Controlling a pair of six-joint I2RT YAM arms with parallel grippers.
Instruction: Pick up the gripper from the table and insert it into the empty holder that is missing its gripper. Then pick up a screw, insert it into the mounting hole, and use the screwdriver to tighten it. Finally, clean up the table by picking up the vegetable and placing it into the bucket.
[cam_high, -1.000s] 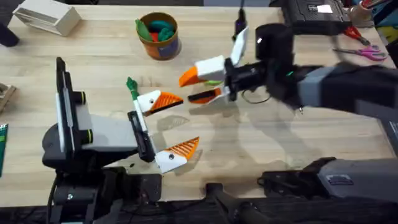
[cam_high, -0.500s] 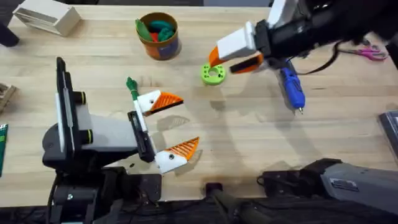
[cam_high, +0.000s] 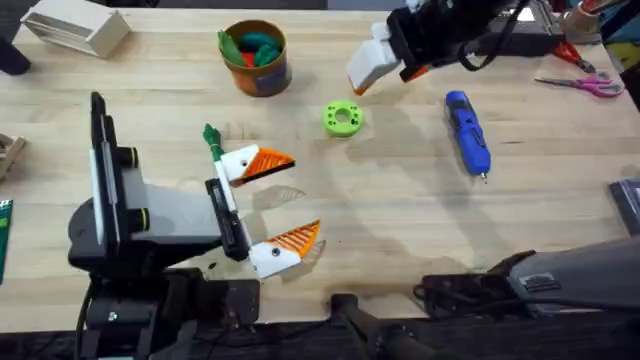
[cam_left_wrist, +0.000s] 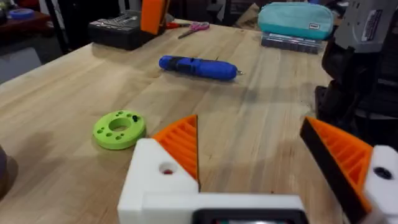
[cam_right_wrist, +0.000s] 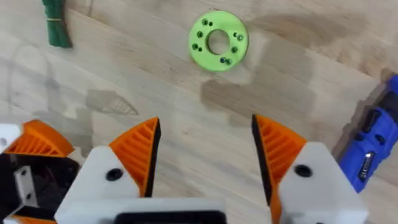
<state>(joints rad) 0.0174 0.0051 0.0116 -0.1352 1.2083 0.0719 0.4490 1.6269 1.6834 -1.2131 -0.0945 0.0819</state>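
No brand or writing is coming through legibly; the teal pouch (cam_left_wrist: 296, 18) at the far edge of the surface (cam_high: 400, 240) is wearing a small label too fine to read.

The right tool (cam_right_wrist: 205, 162) is hanging raised over the far side, its orange-padded fingers (cam_right_wrist: 142, 149) standing wide apart and carrying nothing. The left tool (cam_high: 268, 205) is sitting low at the near left, fingers likewise spread and empty, with both of its orange pads in place.

The screwdriver (cam_high: 467, 132) is lying flat on the wood toward the right, tip pointing to the near edge. The bright green ring (cam_high: 342, 118) is resting well to its left. The vegetable (cam_high: 211, 140) is lying just beyond the left tool's upper finger. The bucket (cam_high: 256, 58) is standing at the far middle-left with teal and red pieces inside, and a white box (cam_high: 78, 27) is sitting at the far left corner.

Compared with half a second ago, the right tool is sitting higher and farther back, leaving the ring and screwdriver uncovered; the screwdriver, ring, vegetable and left tool are lying where they were.
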